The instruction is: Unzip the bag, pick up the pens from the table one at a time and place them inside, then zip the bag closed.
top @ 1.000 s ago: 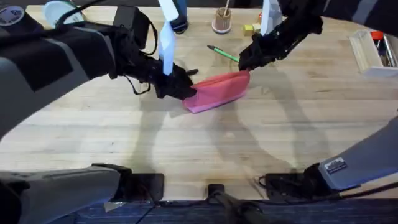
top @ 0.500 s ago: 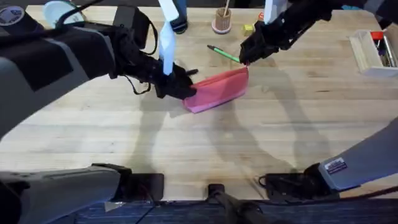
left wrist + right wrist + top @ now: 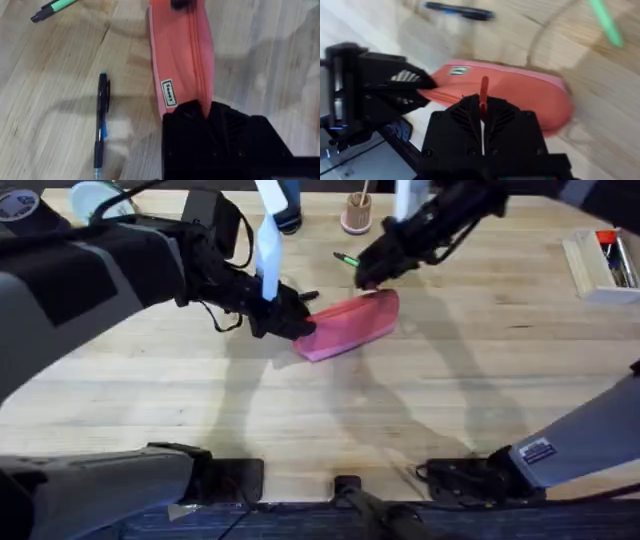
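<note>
Left tool (image 3: 296,323) was clenched on the near-left end of the bag (image 3: 350,325); in the left wrist view the black fingers (image 3: 210,135) pinched the pouch's end, right at the zipper seam. Right tool (image 3: 366,277) sat over the bag's far end, closed on a thin red strip, apparently the zipper pull (image 3: 483,97), which stood up between its fingers (image 3: 485,125) in the right wrist view.

Bag lay on the tabletop (image 3: 420,410) near the middle, long axis slanted, zipper edge up. A small label (image 3: 169,93) showed on its side. Whether the zipper was open could not be read.

Black pen (image 3: 101,125) with blue accents lay flat on the tabletop just beside the bag, on its far side, roughly parallel to it, not touching. Green pen (image 3: 346,259) lay farther back, near the right tool, dark tip showing in the left wrist view (image 3: 52,9).

A cup (image 3: 356,216) with a stick stood at the far edge. A whitish box (image 3: 598,265) sat at the far right.
</note>
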Robot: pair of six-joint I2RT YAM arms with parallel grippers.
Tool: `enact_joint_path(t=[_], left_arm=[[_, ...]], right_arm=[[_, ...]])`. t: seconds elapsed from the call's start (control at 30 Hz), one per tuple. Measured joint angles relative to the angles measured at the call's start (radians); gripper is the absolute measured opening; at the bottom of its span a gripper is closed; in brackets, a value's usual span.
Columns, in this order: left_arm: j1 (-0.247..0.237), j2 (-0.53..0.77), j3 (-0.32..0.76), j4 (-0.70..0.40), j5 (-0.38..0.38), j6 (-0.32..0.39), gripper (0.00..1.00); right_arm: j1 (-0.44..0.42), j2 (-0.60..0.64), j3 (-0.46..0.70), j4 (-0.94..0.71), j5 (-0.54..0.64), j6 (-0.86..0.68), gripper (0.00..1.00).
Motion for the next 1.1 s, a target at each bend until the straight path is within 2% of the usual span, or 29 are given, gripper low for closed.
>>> enact_joint_path(t=[0.4, 0.63, 0.83, 0.93, 1.1], left_arm=[[0.003, 0.0, 0.0, -0.001, -0.002, 0.0, 0.041], [0.007, 0.0, 0.0, -0.005, -0.004, -0.001, 0.041], [0.012, 0.0, 0.0, -0.009, -0.01, -0.001, 0.041], [0.013, 0.0, 0.0, -0.009, -0.011, -0.001, 0.041], [0.013, 0.0, 0.0, -0.008, -0.012, -0.001, 0.042]], right_arm=[[0.224, 0.0, 0.0, 0.143, 0.002, 0.132, 0.033], [0.306, 0.0, 0.0, 0.184, 0.021, 0.227, 0.033], [0.321, 0.0, 0.0, 0.187, 0.043, 0.281, 0.041], [0.32, 0.0, 0.001, 0.18, 0.063, 0.29, 0.238], [0.312, -0.002, 0.004, 0.154, 0.118, 0.297, 0.512]])
